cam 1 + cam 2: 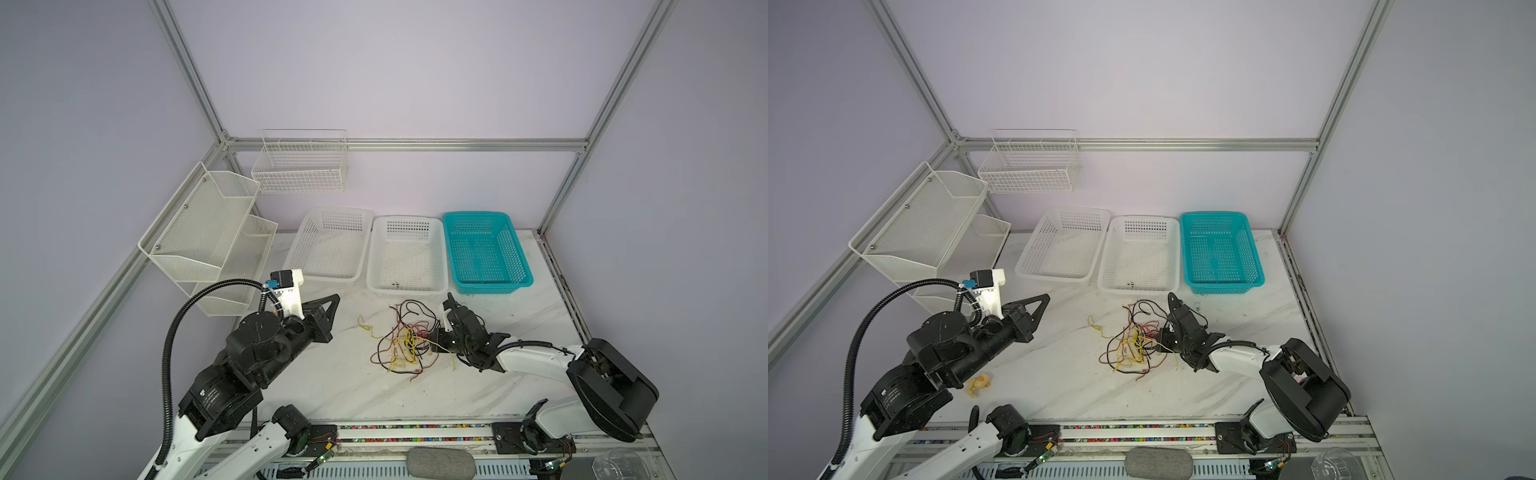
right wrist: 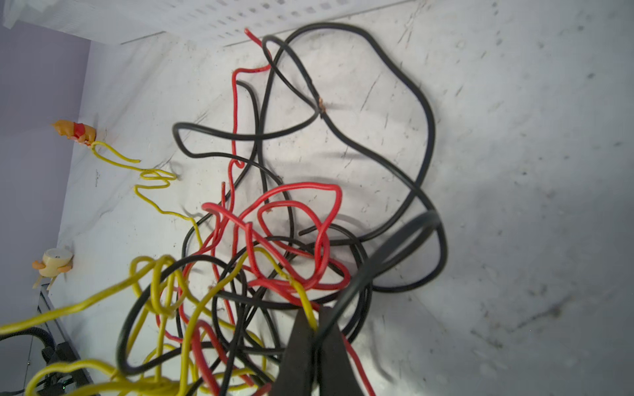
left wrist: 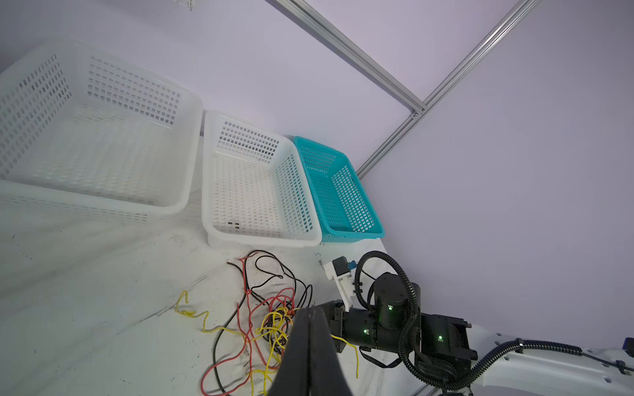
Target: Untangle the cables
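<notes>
1. Cables (image 1: 405, 340) lie in one loose knot of black, red and yellow strands on the white marbled table (image 1: 332, 386). The knot sits just in front of the middle white basket (image 1: 407, 291) and does not touch it.
2. One kinked yellow tail (image 1: 365, 326) trails out of the knot on the table. It ends in front of the gap between the middle white basket and the second white basket (image 1: 299, 249) on its left.
3. The right gripper (image 1: 432, 345) is low at the knot's right edge, in front of the middle white basket's right corner.
4. In the right wrist view its fingers (image 2: 295, 343) are pinched together on a yellow strand (image 2: 302, 295). A black strand runs into the same gap, but I cannot tell whether it is clamped too.
5. The left gripper (image 1: 336, 296) hangs above the table to the left of the middle white basket's front edge, just in front of the second white basket. It is well apart from the knot.
6. Its two fingers are pressed flat together with nothing between them (the left wrist view shows this plainly).
7. A teal basket (image 1: 513, 253) stands just beside the middle white basket on its right.
</notes>
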You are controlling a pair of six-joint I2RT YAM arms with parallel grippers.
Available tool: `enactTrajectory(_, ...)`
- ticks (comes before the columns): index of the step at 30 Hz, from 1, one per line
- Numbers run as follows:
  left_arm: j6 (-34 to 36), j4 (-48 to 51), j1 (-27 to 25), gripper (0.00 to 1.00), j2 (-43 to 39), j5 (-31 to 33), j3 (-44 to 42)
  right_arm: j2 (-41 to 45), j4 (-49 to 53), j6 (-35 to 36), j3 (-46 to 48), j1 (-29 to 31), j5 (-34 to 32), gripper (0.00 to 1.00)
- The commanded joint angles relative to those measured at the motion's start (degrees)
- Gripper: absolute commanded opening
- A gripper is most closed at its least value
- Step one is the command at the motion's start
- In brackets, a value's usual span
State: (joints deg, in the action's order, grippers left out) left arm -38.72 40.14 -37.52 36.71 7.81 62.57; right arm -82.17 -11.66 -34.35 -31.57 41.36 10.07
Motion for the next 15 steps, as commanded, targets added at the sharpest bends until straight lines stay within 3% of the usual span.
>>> enactTrajectory(1, 1.7, -0.09, 0.25, 0.0, 3.62, -3.59, -0.43, 3.15, -1.11, 2.55, 0.31, -0.23, 1.62, 0.0)
enactTrajectory(4, -1.0, -4.5, 0.28, 0.04, 5.95, -8.4, -6.49, 6.58, -1.15, 3.77, 0.0, -0.23, 2.01, 0.0)
enactTrajectory(7, -3.85, -10.47, 0.17, 0.29, 9.4, -14.91, -12.93, 7.24, -1.96, 4.71, -0.09, -0.23, 3.42, 0.0)
enactTrajectory(9, -4.66, -12.97, 0.09, 0.4, 12.13, -18.52, -15.83, 7.29, -2.39, 4.91, -0.03, -0.23, 4.15, 0.0)
enactTrajectory(15, -4.07, -20.11, -1.53, 0.5, 18.06, -26.09, -22.68, 7.35, -3.87, 5.08, 0.03, -0.23, 5.64, 0.0)
